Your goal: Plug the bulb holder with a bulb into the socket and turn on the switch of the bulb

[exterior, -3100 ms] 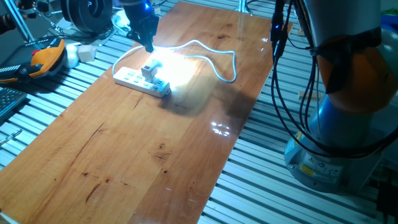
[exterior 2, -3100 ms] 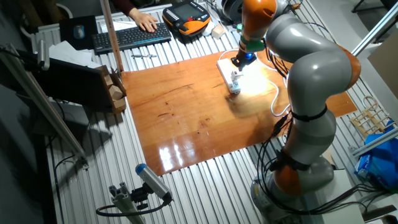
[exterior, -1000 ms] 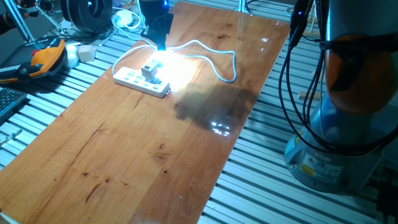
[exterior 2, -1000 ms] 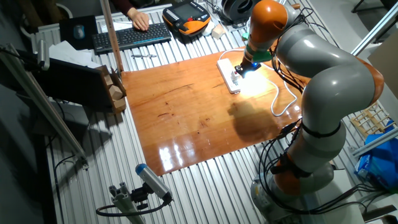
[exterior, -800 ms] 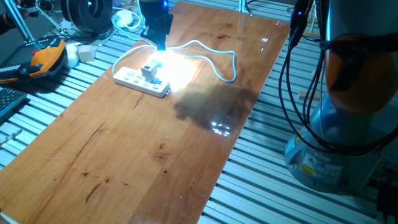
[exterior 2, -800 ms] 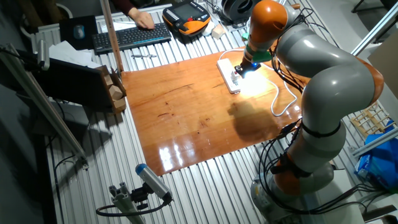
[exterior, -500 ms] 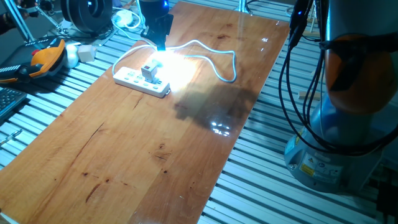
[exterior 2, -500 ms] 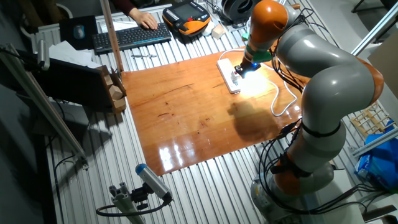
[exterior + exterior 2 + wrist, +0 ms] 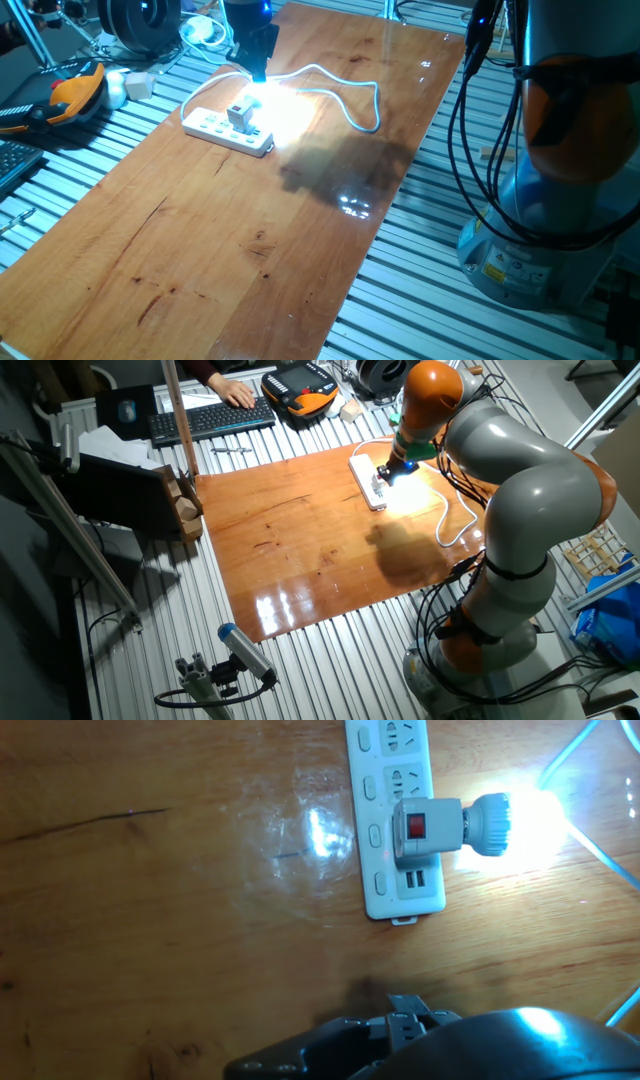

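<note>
The bulb holder (image 9: 428, 827) sits plugged into the socket (image 9: 392, 815), its bulb (image 9: 525, 818) glowing; the tool (image 9: 256, 68) hovers above, shut on nothing.

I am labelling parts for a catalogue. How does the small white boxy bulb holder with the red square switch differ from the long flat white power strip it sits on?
The bulb holder is short and boxy; the power strip is long and flat, running past the picture's top edge. The holder carries a red switch; the strip's buttons are white. The holder ends in a glowing bulb lying sideways over the wooden table; the strip shows a row of outlets. Both are white plastic.
</note>
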Controlling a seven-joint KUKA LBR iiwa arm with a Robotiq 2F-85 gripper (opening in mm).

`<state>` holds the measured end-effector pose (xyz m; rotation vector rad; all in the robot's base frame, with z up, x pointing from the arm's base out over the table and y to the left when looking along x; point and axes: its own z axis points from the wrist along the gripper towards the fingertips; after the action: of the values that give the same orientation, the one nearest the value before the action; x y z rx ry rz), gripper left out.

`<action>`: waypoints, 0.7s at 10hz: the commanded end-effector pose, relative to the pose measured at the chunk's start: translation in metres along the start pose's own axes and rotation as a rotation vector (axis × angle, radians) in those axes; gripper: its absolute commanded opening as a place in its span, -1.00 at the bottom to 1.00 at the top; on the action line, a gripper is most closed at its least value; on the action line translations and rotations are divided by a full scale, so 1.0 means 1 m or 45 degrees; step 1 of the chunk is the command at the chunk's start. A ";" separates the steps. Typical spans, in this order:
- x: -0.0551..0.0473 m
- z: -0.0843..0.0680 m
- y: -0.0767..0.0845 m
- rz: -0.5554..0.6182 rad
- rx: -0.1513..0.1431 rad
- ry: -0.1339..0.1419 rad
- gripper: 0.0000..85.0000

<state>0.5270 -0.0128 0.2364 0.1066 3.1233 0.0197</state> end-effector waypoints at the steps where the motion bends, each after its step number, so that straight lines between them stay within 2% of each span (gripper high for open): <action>1: 0.000 0.000 0.000 -0.002 0.003 -0.005 -1.00; 2: 0.000 0.000 0.000 -0.002 0.018 -0.015 -1.00; 3: 0.001 0.000 0.000 -0.002 0.020 -0.010 -1.00; 7: 0.002 -0.001 0.001 -0.015 -0.025 0.038 -1.00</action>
<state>0.5253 -0.0121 0.2375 0.0880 3.1539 0.0519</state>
